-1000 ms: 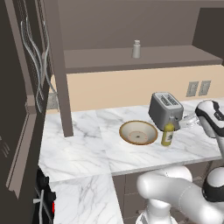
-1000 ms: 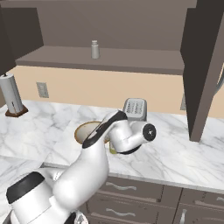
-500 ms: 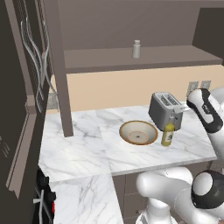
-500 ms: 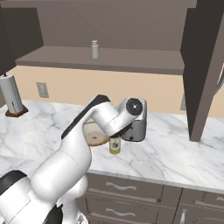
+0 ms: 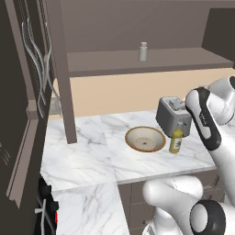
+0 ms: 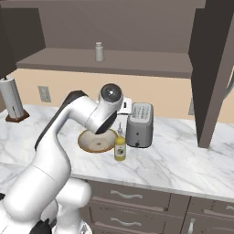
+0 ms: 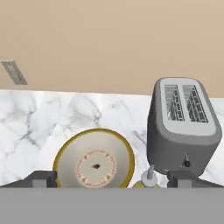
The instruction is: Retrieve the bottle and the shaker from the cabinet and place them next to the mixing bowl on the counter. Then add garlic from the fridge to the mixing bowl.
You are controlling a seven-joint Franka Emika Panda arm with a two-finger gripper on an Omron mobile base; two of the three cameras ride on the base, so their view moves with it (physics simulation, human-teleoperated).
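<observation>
The bottle [image 6: 120,147] stands on the worktop [image 6: 173,160] beside the mixing bowl [image 6: 96,140]; the tool [image 7: 111,179] hangs above, jaws wide and empty. Next: reach up for the shaker [image 6: 98,51] on the cabinet [image 6: 109,61] shelf.

1. A plain beige wall [image 6: 151,93] runs behind the worktop, between it and the dark wall units above.
2. A grey wall outlet [image 6: 44,93] sits low on that wall at the left of the right base view; in the hand view an outlet [image 7: 14,72] shows at the left edge.
3. A silver toaster [image 7: 183,124] with two slots stands near the wall.
4. A paper towel roll [image 6: 12,99] stands upright on a dark base at the far left.
5. Brown drawers [image 6: 123,203] with pale bar handles lie below the worktop.
6. Light is even and soft, with faint shadows.
</observation>
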